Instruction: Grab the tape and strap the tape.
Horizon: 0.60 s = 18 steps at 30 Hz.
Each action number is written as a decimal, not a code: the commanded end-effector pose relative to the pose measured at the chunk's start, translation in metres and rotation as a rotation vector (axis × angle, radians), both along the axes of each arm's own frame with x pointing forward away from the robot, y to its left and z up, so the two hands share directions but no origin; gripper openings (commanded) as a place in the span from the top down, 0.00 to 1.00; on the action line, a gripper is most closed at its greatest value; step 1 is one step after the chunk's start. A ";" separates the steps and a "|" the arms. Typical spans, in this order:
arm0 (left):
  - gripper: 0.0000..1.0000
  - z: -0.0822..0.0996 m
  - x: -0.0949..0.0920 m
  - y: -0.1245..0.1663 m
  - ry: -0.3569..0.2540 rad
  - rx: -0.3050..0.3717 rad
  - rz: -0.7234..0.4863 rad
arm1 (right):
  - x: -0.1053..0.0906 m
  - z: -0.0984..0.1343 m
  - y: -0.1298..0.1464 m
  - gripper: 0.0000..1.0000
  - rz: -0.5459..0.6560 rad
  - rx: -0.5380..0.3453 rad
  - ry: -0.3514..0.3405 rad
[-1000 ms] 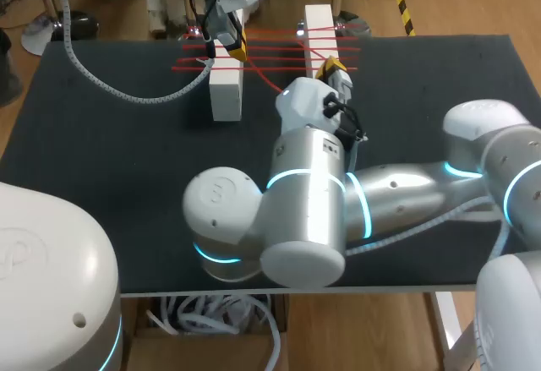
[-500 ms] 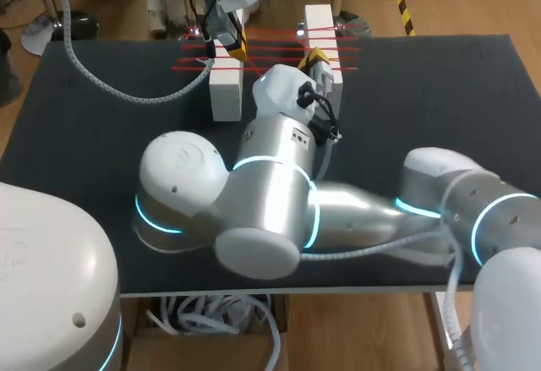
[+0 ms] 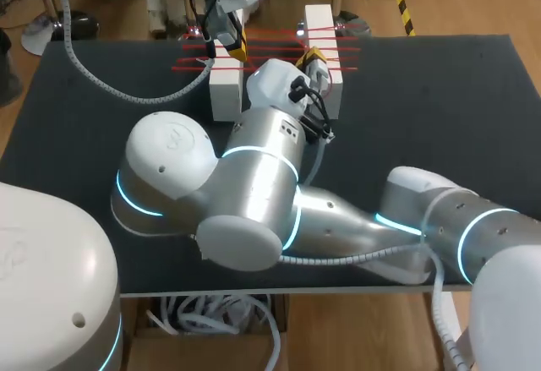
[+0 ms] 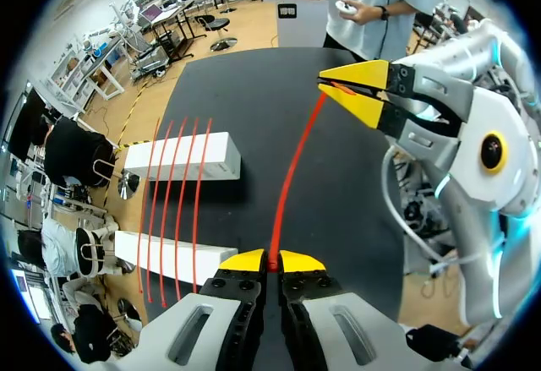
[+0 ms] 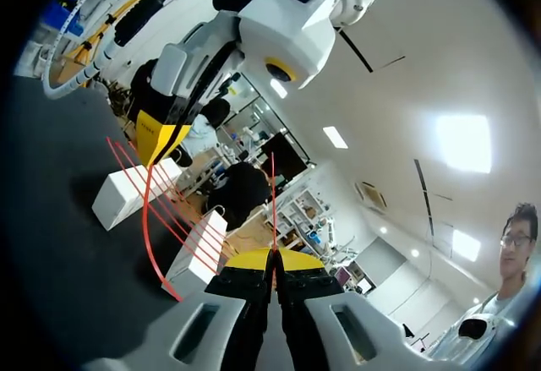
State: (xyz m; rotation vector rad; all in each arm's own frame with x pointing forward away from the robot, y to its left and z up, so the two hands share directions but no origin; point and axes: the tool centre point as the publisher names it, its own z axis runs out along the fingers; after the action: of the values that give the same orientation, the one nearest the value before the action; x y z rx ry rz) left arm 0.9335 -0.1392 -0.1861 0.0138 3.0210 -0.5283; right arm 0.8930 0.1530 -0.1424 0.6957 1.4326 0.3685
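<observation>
Red tape is pinched at both ends of one loose stretch. The left gripper has its yellow tips pressed together on it, and the right gripper nips it the same way, tips tight with the strand running out between them. Beyond that stretch the tape already crosses in several lines between the left block and the right block, so I'd say the grabbing is done and the strapping is under way. The next pass, to my eye, wants the strand drawn taut and led round a block without either pinch slipping. The left gripper hangs at the far end of the left block. The right arm comes in from the right and folds low across the table, its wrist up beside the right block.
</observation>
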 end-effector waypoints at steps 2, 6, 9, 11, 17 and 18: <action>1.00 0.001 0.000 -0.001 0.001 0.005 0.002 | 0.002 0.004 0.000 1.00 0.018 -0.044 -0.027; 1.00 0.001 0.000 -0.001 0.001 0.005 0.002 | 0.006 0.005 0.001 1.00 0.040 -0.117 -0.074; 1.00 0.001 0.000 -0.001 0.001 0.005 0.002 | 0.010 0.001 0.002 1.00 0.023 -0.193 -0.110; 1.00 0.001 0.000 -0.001 0.001 0.005 0.002 | 0.013 -0.002 0.003 1.00 -0.005 -0.236 -0.120; 1.00 0.001 0.000 -0.001 0.001 0.005 0.002 | 0.019 -0.009 0.005 1.00 -0.057 -0.432 -0.114; 1.00 0.001 0.000 -0.001 0.001 0.005 0.002 | 0.020 -0.009 0.006 1.00 -0.060 -0.459 -0.104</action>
State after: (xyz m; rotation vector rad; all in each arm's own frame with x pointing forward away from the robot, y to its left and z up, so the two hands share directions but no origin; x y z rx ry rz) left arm 0.9335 -0.1392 -0.1861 0.0138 3.0210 -0.5282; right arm 0.9084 0.1540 -0.1462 0.3620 1.3625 0.0759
